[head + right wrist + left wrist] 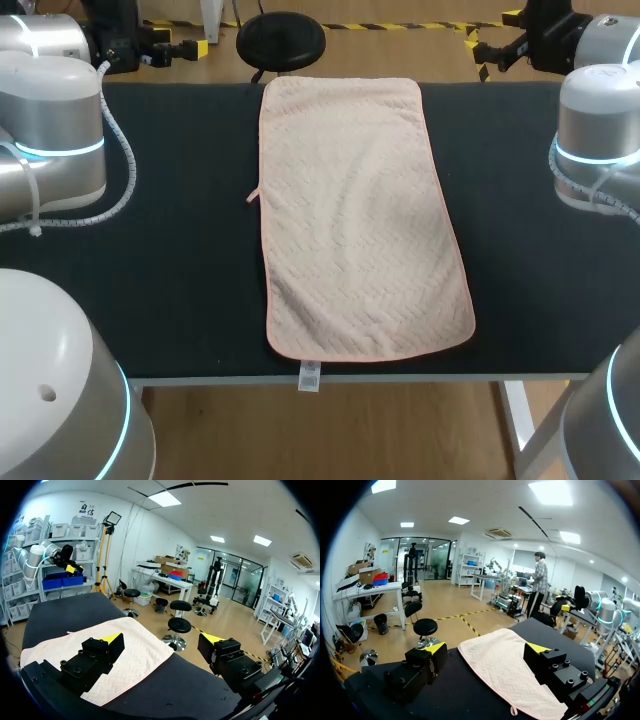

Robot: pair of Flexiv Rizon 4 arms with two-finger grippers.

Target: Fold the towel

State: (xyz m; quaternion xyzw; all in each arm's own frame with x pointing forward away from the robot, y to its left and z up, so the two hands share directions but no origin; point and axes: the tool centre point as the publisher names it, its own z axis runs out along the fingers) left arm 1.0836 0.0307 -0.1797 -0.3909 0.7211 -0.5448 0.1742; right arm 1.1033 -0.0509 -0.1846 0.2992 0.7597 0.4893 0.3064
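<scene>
Nearest the robot, the large grey base joints of both arms fill the lower corners of the head view. Just past them runs the near edge of the dark tabletop (180, 300), where a small white label (309, 376) sewn to the towel (360, 220) hangs over the edge.

The towel is pale pink with a quilted zigzag texture. It lies spread flat in a single layer down the middle of the tabletop. Its near short edge is just inside the tabletop's near edge, and its far short edge reaches the far edge. A little loop (253, 196) sticks out from the long side facing the left arm (55, 130). Neither arm touches the cloth.

The left arm rises at its own side of the tabletop, elbow up, and its wrist is carried out to the far left corner, clear of the surface. The right arm (598, 125) mirrors it, folded up with its wrist at the far right corner.

In the left wrist view the left jaws stand wide apart with nothing between them. Their yellow tips (434, 648) point out over the far end of the towel, which lies lower down ahead of them.

In the right wrist view the right jaws are likewise spread wide and hold nothing. Neither finger (95, 662) sits above the towel's far end.
</scene>
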